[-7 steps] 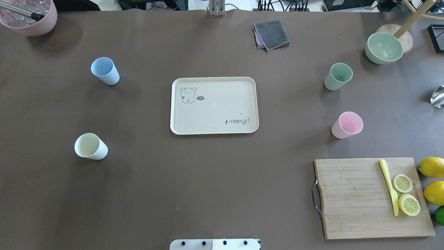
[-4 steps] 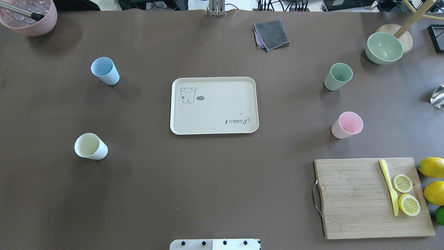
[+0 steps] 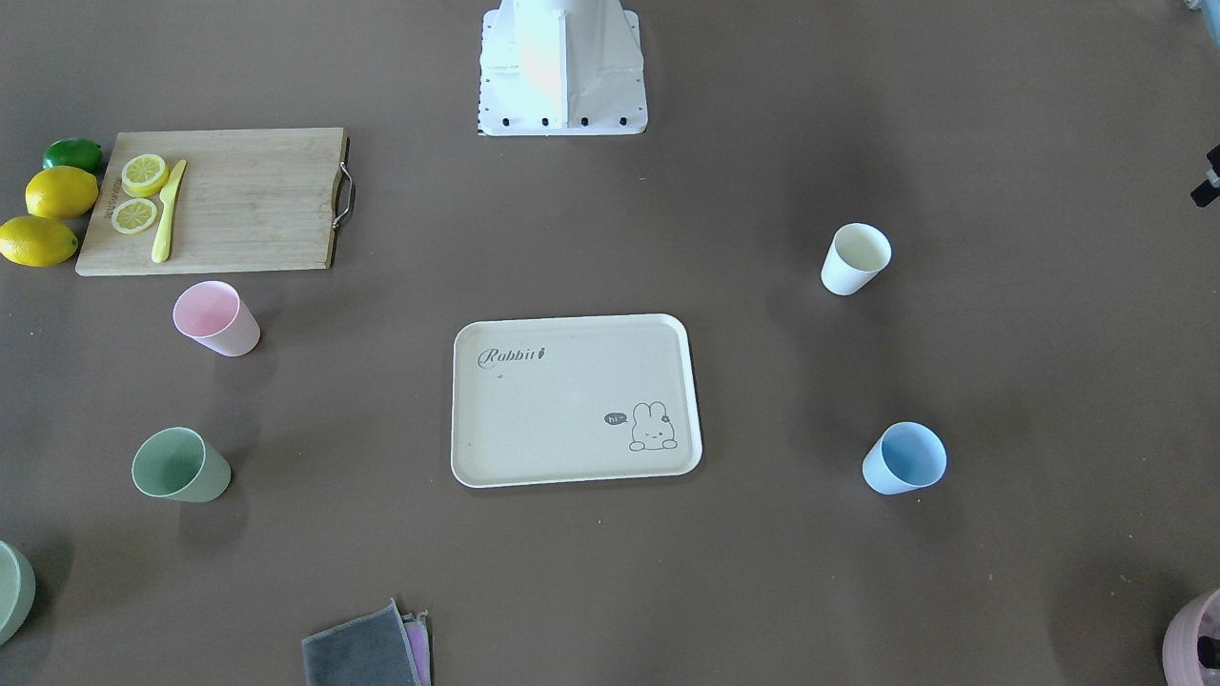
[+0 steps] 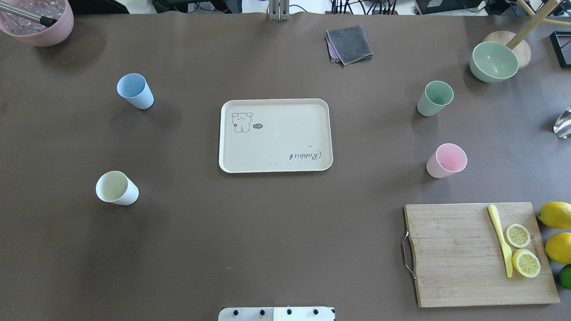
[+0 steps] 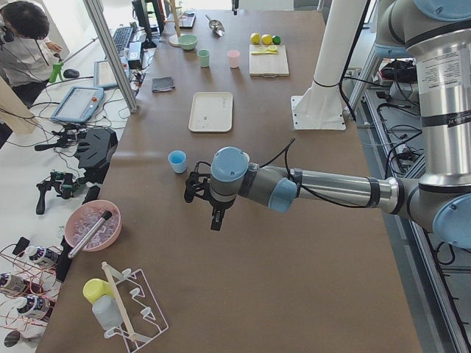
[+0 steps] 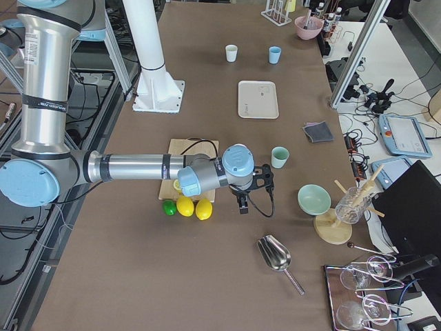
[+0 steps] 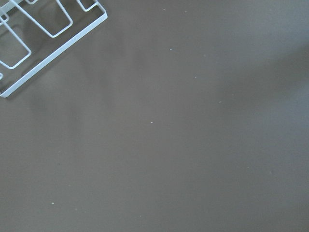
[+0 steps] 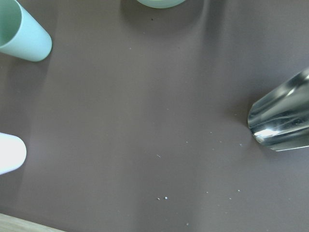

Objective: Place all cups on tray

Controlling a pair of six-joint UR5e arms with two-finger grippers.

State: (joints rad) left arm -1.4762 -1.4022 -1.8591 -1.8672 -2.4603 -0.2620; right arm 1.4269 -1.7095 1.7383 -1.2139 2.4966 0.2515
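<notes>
Since none of the cups stands on the tray (image 4: pixel 276 142), we judge the task not yet begun: all four placements are left to do. We count four cups, each upright on the table and well apart from the tray, which lies bare at the middle. On the robot's left are the blue cup (image 4: pixel 135 91) and the cream-white cup (image 4: pixel 117 188). On its right are the sage green cup (image 4: pixel 435 98) and the pink cup (image 4: pixel 446 160), the pink one near the cutting board (image 4: pixel 455 254). We count one tray, one board and two whole lemons (image 4: pixel 554 214). The left gripper (image 5: pixel 212 207) hangs over bare table well away from the blue cup, and the right gripper (image 6: pixel 253 185) hovers near the sage green cup. Only the side views show them, and both are open.
</notes>
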